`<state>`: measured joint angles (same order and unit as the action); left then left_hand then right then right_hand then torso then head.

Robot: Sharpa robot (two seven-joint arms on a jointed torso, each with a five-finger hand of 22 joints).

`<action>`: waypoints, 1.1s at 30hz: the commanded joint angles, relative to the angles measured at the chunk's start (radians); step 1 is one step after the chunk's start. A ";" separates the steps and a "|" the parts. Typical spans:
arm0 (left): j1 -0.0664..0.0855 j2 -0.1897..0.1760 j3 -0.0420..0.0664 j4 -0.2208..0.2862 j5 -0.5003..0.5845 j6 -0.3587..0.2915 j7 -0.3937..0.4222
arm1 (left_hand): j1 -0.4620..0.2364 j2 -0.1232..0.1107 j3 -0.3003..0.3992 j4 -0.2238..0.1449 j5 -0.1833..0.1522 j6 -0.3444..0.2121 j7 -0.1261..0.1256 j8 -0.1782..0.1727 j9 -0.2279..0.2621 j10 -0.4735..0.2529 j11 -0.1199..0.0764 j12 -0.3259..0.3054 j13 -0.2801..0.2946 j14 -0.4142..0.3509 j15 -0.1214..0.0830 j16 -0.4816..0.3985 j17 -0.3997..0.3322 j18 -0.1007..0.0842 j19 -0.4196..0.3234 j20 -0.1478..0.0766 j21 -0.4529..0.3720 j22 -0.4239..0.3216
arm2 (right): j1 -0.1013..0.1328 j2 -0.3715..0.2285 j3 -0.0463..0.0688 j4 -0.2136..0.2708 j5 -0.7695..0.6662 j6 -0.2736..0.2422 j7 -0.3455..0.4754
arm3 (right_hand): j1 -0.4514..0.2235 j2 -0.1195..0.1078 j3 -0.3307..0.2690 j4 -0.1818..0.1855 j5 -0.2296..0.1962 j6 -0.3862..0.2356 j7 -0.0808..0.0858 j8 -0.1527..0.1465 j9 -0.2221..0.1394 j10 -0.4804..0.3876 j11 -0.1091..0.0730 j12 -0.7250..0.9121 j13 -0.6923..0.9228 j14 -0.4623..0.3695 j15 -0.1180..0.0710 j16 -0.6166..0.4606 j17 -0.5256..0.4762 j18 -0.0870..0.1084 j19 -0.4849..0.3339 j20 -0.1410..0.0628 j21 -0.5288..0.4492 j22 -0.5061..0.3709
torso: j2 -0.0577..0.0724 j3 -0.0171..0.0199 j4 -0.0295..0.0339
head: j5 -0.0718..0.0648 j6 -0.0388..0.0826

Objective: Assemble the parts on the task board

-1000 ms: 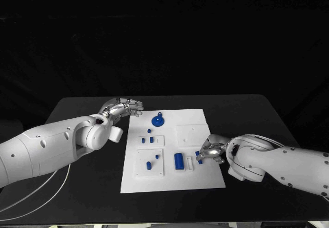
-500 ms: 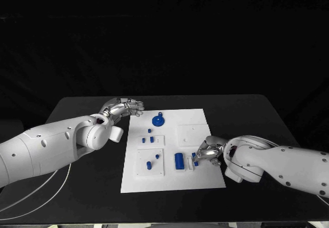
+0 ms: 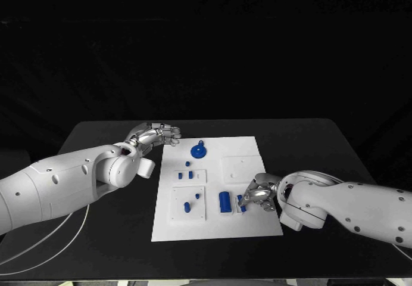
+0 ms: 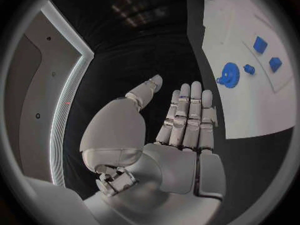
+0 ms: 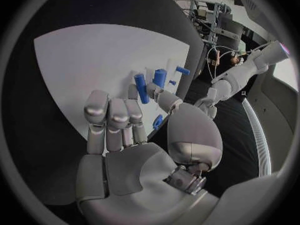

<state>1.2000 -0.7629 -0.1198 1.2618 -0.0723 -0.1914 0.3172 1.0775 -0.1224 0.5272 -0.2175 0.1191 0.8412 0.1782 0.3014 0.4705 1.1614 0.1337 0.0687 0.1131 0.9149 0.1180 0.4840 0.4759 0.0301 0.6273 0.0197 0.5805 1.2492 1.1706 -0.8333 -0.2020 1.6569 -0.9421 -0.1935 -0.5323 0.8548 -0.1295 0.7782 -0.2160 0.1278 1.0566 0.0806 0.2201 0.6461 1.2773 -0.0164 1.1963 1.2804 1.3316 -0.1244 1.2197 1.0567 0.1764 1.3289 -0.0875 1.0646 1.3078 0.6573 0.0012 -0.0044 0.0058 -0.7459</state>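
The white board (image 3: pixel 215 187) lies mid-table, with several blue pieces, including a cylinder (image 3: pixel 224 201), seemingly seated and others likely unplaced. The left hand (image 3: pixel 156 136) hovers released beside the board's far corner. The right hand (image 3: pixel 256 193) pinches a small blue piece (image 3: pixel 243 202) at the board's near right edge.

Task board (image 3: pixel 249 229) at middle of worktop (image 3: pixel 318 137). Round part (image 3: pixel 198 152) at board's far end. Small parts (image 3: pixel 184 175) nearer, toward board's left side. Cylinder on its side toward near end. Left hand (image 3: pixel 159 134) off board, beside far-left corner. Right hand (image 3: pixel 256 193) over board's right edge, just beside cylinder.
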 commanded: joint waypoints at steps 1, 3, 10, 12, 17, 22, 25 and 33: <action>0.001 0.002 0.001 0.004 -0.006 0.014 0.005 | -0.011 0.001 0.000 0.007 -0.007 -0.007 -0.002 0.006 -0.002 0.006 0.002 0.004 -0.001 -0.001 0.004 -0.006 0.002 0.012 -0.007 0.001 -0.006 0.002 | -0.001 0.003 0.000 0.000 0.009 0.030 -0.005 | -0.018 -0.003 -0.019 0.000 0.012 -0.004 0.010 -0.001 -0.003 -0.004 -0.004 -0.005 -0.001 -0.004 -0.001 -0.006 -0.002 0.085 -0.005 -0.001 -0.004 0.003 | 0.000 0.0006 0.0003 | 0.001 0.000; 0.001 0.002 0.001 0.003 -0.006 0.013 0.005 | -0.011 0.002 0.000 0.007 -0.007 -0.007 -0.002 0.006 -0.002 0.006 0.002 0.004 -0.001 -0.002 0.004 -0.006 0.002 0.012 -0.007 0.002 -0.006 0.002 | -0.001 0.005 0.000 -0.004 0.009 0.028 -0.005 | -0.020 -0.004 -0.024 -0.001 0.012 -0.004 0.010 -0.001 -0.004 -0.004 -0.004 -0.005 -0.001 -0.004 -0.001 -0.006 -0.002 0.085 -0.005 -0.002 -0.004 0.003 | 0.000 0.0006 0.0003 | 0.001 0.000; 0.001 0.002 0.001 0.003 -0.006 0.014 0.006 | -0.012 0.002 0.000 0.008 -0.007 -0.007 -0.002 0.007 -0.002 0.006 0.003 0.004 -0.001 -0.002 0.005 -0.007 0.003 0.011 -0.008 0.002 -0.006 0.002 | -0.001 0.014 -0.001 -0.009 0.009 0.030 -0.003 | -0.027 -0.015 -0.038 0.002 0.003 -0.002 0.009 0.000 -0.006 -0.005 -0.005 -0.006 -0.001 -0.005 -0.002 -0.006 -0.002 0.085 -0.006 -0.002 -0.005 0.004 | 0.000 0.0010 -0.0005 | 0.002 0.000; 0.001 0.003 0.001 0.003 -0.006 0.014 0.006 | -0.017 0.000 -0.003 0.013 -0.045 -0.008 -0.002 0.007 -0.002 0.007 0.002 0.004 -0.003 -0.001 0.005 -0.012 0.008 0.012 -0.009 0.002 -0.009 0.006 | -0.001 0.014 -0.002 -0.009 0.009 0.031 -0.004 | -0.028 -0.017 -0.041 0.004 -0.002 -0.002 0.009 0.000 -0.006 -0.005 -0.005 -0.006 -0.001 -0.005 -0.002 -0.006 -0.003 0.085 -0.006 -0.002 -0.006 0.003 | 0.000 0.0010 -0.0002 | 0.002 0.000; 0.001 0.003 0.001 0.002 -0.006 0.014 0.006 | -0.019 -0.001 -0.004 0.016 -0.058 -0.008 -0.002 0.008 -0.003 0.007 0.002 0.004 -0.004 -0.001 0.005 -0.015 0.011 0.013 -0.009 0.003 -0.010 0.008 | -0.001 0.016 -0.002 -0.014 0.008 0.029 -0.003 | -0.031 -0.024 -0.046 0.009 -0.009 -0.003 0.009 -0.001 -0.008 -0.007 -0.005 -0.008 -0.002 -0.005 -0.003 -0.007 -0.003 0.085 -0.006 -0.003 -0.007 0.003 | 0.000 0.0008 -0.0005 | 0.004 -0.001; 0.001 0.003 0.001 0.002 -0.006 0.015 0.005 | -0.019 -0.001 -0.004 0.016 -0.059 -0.008 -0.002 0.008 -0.003 0.007 0.002 0.004 -0.004 -0.001 0.005 -0.015 0.012 0.013 -0.009 0.003 -0.010 0.008 | -0.001 0.019 -0.002 -0.017 0.008 0.029 0.002 | -0.037 -0.039 -0.062 0.027 -0.065 -0.003 0.009 -0.001 -0.011 -0.008 -0.005 -0.009 -0.002 -0.005 -0.003 -0.007 -0.003 0.085 -0.007 -0.005 -0.009 0.003 | 0.000 0.0008 -0.0004 | 0.006 -0.002; 0.001 0.002 0.001 0.002 -0.006 0.014 0.005 | -0.019 -0.002 -0.004 0.017 -0.059 -0.008 -0.002 0.008 -0.003 0.007 0.002 0.004 -0.004 0.000 0.005 -0.016 0.012 0.013 -0.009 0.003 -0.010 0.008 | -0.001 0.019 -0.002 -0.017 0.009 0.033 0.003 | -0.052 -0.071 -0.071 0.052 -0.078 -0.003 0.008 -0.001 -0.012 -0.010 -0.006 -0.011 -0.003 -0.006 -0.004 -0.008 -0.003 0.085 -0.005 -0.006 -0.010 0.002 | 0.000 0.0008 -0.0002 | 0.006 -0.002; 0.001 0.002 0.001 0.003 -0.006 0.014 0.004 | -0.019 -0.002 -0.004 0.017 -0.060 -0.008 -0.002 0.008 -0.003 0.007 0.002 0.004 -0.004 0.000 0.005 -0.016 0.013 0.013 -0.009 0.003 -0.011 0.008 | -0.001 0.018 -0.002 -0.017 0.010 0.040 0.007 | -0.064 -0.093 -0.104 0.068 -0.078 -0.008 0.009 -0.001 -0.011 -0.014 -0.006 -0.014 -0.004 -0.007 -0.004 -0.007 -0.002 0.085 -0.006 -0.010 -0.011 0.003 | 0.000 0.0009 -0.0004 | 0.006 -0.005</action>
<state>1.2000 -0.7622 -0.1198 1.2619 -0.0753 -0.1904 0.3154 1.0669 -0.1224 0.5228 -0.2075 0.0648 0.8412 0.1782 0.3052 0.4684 1.1613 0.1338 0.0687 0.1097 0.9149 0.1180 0.4727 0.4877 0.0302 0.6237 0.0232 0.5749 1.2564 1.1708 -0.8173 -0.2039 1.6366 -0.9360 -0.1773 -0.5411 0.7900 -0.2136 0.6770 -0.1484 0.0534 1.0544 0.0825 0.2222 0.6335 1.2694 -0.0200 1.1868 1.2772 1.3302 -0.1242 1.2150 1.0548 0.1765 1.3230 -0.0889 1.0607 1.3075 0.6575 0.0020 -0.0048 0.0122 -0.7497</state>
